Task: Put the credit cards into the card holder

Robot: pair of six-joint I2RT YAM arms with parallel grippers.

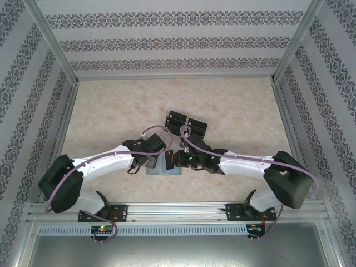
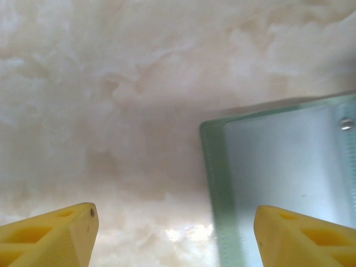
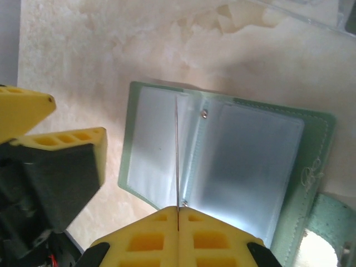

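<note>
Black credit cards (image 1: 186, 123) – look like 6, but they're packed close, so approx. Card holder (image 3: 318, 139) – 1. Clear sleeves (image 3: 245, 161) inside it – 2 that I can make out. Small metal rivets (image 3: 204, 113) on its spine: 2. Robot arms: 2, i.e. left arm (image 1: 100, 164) & right arm (image 1: 250, 164).

Your top camera sits above and behind the arms (image 1: 105, 161), facing down and forward, with the whole table (image 1: 111, 111) running toward 12 o'clock. Your left wrist camera skims close over the table and catches the card holder (image 2: 278, 161) at 4 o'clock. Your right wrist camera looks down on it from close by. All three views share that card holder.
</note>
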